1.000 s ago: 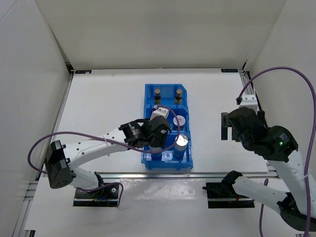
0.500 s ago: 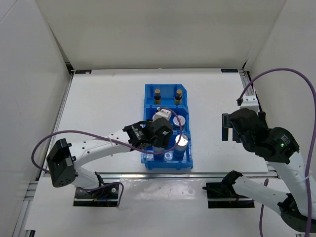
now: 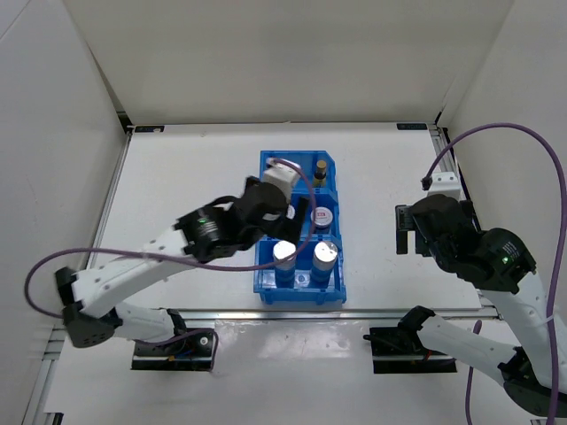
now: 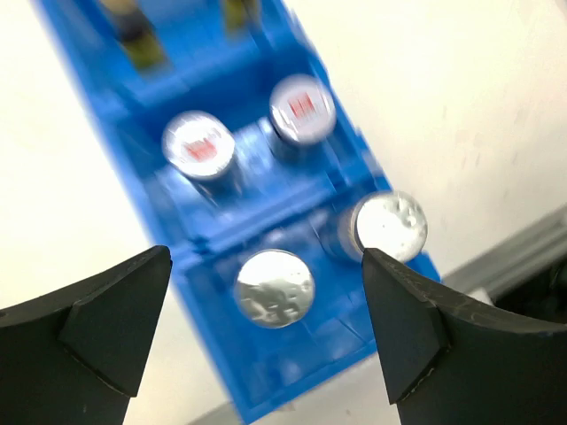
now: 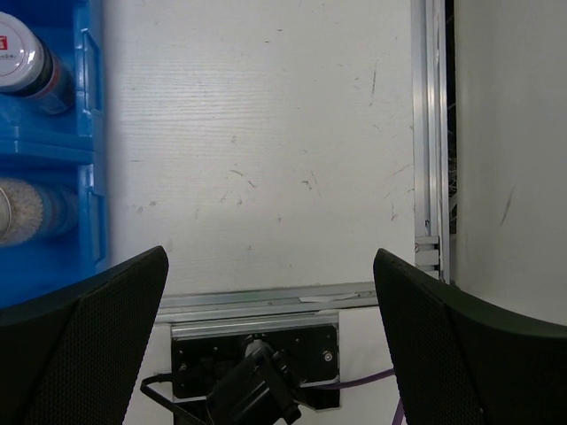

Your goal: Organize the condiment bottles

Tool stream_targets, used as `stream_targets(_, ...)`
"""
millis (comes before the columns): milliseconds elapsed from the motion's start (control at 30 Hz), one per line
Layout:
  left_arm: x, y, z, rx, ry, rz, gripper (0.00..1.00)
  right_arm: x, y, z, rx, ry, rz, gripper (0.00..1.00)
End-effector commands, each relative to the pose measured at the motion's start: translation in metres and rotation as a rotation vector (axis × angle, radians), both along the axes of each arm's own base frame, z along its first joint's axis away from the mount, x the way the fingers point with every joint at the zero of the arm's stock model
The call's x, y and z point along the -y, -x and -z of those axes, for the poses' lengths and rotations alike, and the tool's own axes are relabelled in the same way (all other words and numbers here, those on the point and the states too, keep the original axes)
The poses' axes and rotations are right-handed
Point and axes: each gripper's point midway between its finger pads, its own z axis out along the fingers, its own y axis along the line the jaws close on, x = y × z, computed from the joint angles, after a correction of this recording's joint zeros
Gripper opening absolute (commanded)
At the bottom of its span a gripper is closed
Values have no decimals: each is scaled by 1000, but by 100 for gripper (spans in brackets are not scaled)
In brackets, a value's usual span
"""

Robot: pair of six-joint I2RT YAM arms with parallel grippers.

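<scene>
The left end effector point(image 4: 266, 266) hangs released over the blue plastic three-compartment bin point(image 3: 301, 296). The right end effector point(image 5: 270, 261) hovers released by the right edge of the worktop point(image 5: 266, 133).

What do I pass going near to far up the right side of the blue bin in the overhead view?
silver-topped bottle → red-labelled bottle → brown bottle

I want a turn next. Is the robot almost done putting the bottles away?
Nearly done, it seems. Two silver-topped bottles stand in the blue bin's near compartment, two red-labelled ones in the middle, brown bottles at the far end. The left pincer and right pincer are open, holding nothing. Little looks left.
</scene>
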Motion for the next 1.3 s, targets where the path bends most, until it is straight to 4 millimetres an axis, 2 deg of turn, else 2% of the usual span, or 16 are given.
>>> stream_targets(0,-71,0,-89,217,45,-106,100,-11,-4,1,7,-22,-58,100)
stream_targets(33,-85,-1,-100,265,31,-127,100,-14,-5,2,-5,-23,-65,100)
stream_targets(67,-110,1,-113,312,49,-174,100,-15,-4,3,-10,-20,-78,100)
stream_targets(167,-173,-7,-113,403,-51,-346,100,-20,-4,6,-32,-22,-102,100)
stream_targets(267,-220,-11,-98,431,-152,-489,100,-21,-1,-1,-4,-47,-124,100)
stream_targets(300,-228,-11,-93,431,-171,-519,100,-20,2,-3,6,-65,-132,100)
stream_targets(333,-235,-12,-76,417,-220,-536,100,-19,3,-4,14,-63,-139,100)
stream_targets(367,-242,-14,-69,413,-228,-565,100,-17,7,-7,29,-85,-147,100)
stream_targets(433,-247,-14,-55,403,-232,-590,100,-15,10,-9,54,-97,-153,100)
stream_targets(467,-245,-16,-38,379,-239,-593,100,-12,13,-8,62,-104,-153,100)
stream_targets(600,-250,-21,-2,329,-296,-631,100,-11,14,-9,70,-109,-153,100)
stream_targets(733,-248,-24,-3,344,-270,-653,100,-18,8,-5,40,-95,-159,100)
stream_targets(833,-256,-24,1,348,-270,-695,100,-21,5,1,16,-76,-158,100)
stream_targets(933,-257,-23,9,331,-255,-698,100,-22,4,-1,23,-75,-164,100)
stream_targets(1033,-262,-24,9,327,-251,-727,100,-22,4,-1,23,-75,-164,100)
stream_targets(1267,-261,-25,11,323,-251,-729,100,-24,3,1,18,-80,-171,100)
